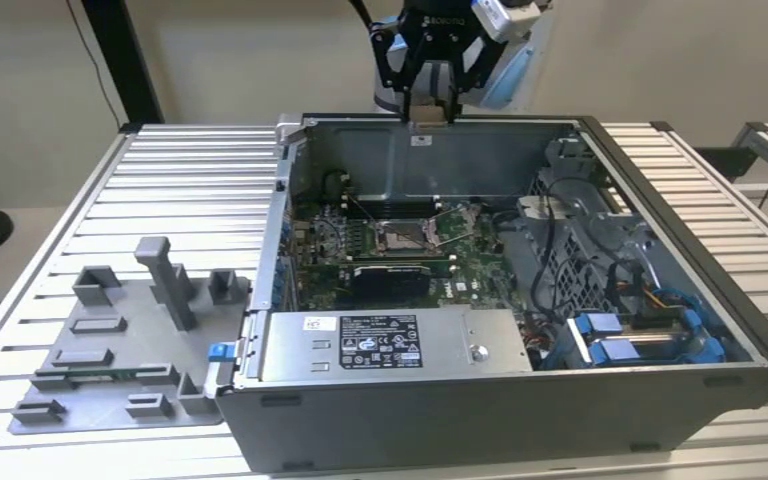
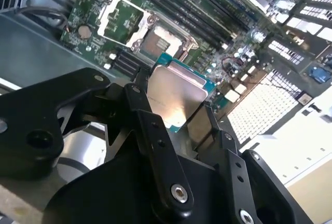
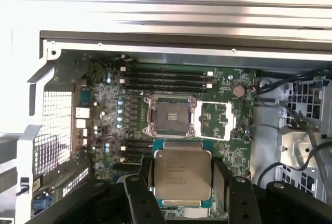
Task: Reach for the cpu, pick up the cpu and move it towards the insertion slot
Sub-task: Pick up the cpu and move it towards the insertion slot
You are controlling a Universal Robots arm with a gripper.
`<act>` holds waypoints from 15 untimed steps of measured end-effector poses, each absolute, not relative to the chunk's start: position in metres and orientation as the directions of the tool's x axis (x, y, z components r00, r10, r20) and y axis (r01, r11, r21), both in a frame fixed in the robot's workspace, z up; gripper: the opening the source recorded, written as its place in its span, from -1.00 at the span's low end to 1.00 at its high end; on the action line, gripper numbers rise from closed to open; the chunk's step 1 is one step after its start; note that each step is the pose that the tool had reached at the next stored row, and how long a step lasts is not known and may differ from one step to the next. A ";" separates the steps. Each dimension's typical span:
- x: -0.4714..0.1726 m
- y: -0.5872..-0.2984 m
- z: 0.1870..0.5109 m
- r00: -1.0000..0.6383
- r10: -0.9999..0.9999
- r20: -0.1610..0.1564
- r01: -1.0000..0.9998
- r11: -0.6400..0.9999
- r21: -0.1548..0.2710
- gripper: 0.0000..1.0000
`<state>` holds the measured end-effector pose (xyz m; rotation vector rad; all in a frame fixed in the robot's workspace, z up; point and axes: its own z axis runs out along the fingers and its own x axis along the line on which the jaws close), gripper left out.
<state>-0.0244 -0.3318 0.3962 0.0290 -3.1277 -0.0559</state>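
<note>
My gripper (image 1: 427, 108) hangs above the back wall of the open computer case (image 1: 651, 400), shut on the cpu (image 1: 427, 114). In both wrist views the cpu (image 3: 182, 175) (image 2: 174, 97) is a flat silvery square with a teal edge, clamped on two opposite sides by the black fingers (image 3: 147, 177). The insertion slot (image 1: 404, 237) lies lower down on the green motherboard, apart from the chip. Its silver frame (image 3: 171, 116) (image 2: 158, 40) surrounds a dark centre, and its load plate (image 3: 217, 120) is flipped open to one side.
A grey fixture plate (image 1: 117, 350) with upright blocks lies on the slatted table (image 1: 197, 190) at the exterior view's left. Inside the case are a power supply (image 1: 384, 340) at the front, cables and blue drive brackets (image 1: 638, 335) at the right, and memory slots (image 3: 166, 79) by the socket.
</note>
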 end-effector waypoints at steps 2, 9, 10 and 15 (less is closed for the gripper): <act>-0.024 -0.326 0.395 -1.000 -0.019 0.013 -0.018 0.999 0.036 -1.00; -0.024 -0.314 0.393 -1.000 -0.019 0.013 -0.018 0.999 0.036 -1.00; -0.024 -0.313 0.393 -1.000 -0.019 0.013 -0.018 0.999 0.036 -1.00; -0.024 -0.313 0.393 -1.000 -0.019 0.013 -0.018 0.999 0.036 -1.00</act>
